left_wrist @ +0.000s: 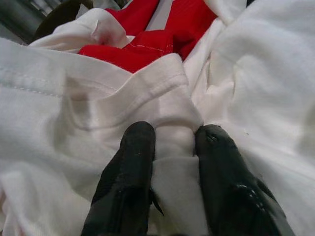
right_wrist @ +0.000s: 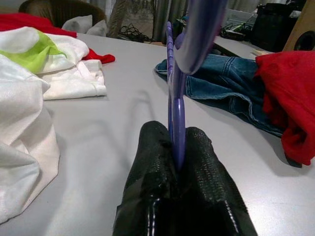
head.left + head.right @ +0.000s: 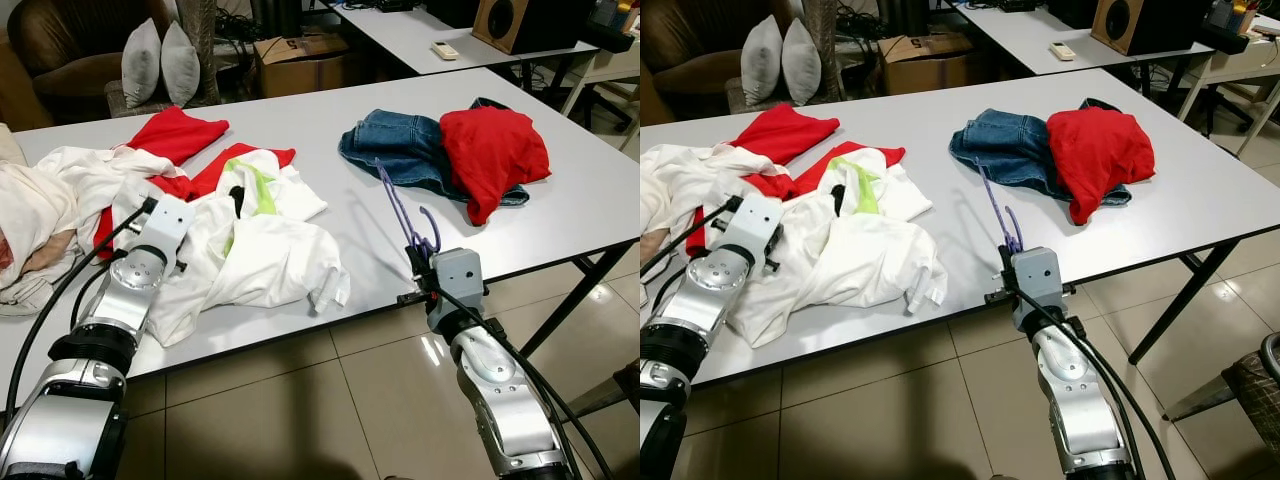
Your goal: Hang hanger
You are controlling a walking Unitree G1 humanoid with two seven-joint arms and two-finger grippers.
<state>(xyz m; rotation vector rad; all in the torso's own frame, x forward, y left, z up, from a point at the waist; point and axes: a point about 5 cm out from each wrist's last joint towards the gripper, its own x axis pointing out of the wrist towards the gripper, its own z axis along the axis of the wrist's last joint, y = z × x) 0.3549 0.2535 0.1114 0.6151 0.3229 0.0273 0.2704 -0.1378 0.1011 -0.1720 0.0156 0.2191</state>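
Observation:
A purple plastic hanger [image 3: 400,212] stands on edge over the white table [image 3: 330,130], its far end in the air just short of the folded jeans [image 3: 400,148]. My right gripper [image 2: 176,152] is shut on the hanger [image 2: 175,93] near the table's front edge. A white garment [image 3: 260,255] lies spread at the left, over red clothes [image 3: 175,135]. My left gripper [image 1: 172,147] is shut on a fold of the white garment [image 1: 172,123], with cloth pinched between its two black fingers [image 1: 133,167].
A red shirt [image 3: 495,150] lies on the jeans at the right. More white cloth [image 3: 30,215] is piled at the far left. Behind the table stand a sofa with grey cushions [image 3: 160,60], a cardboard box [image 3: 300,60] and a second table [image 3: 440,30].

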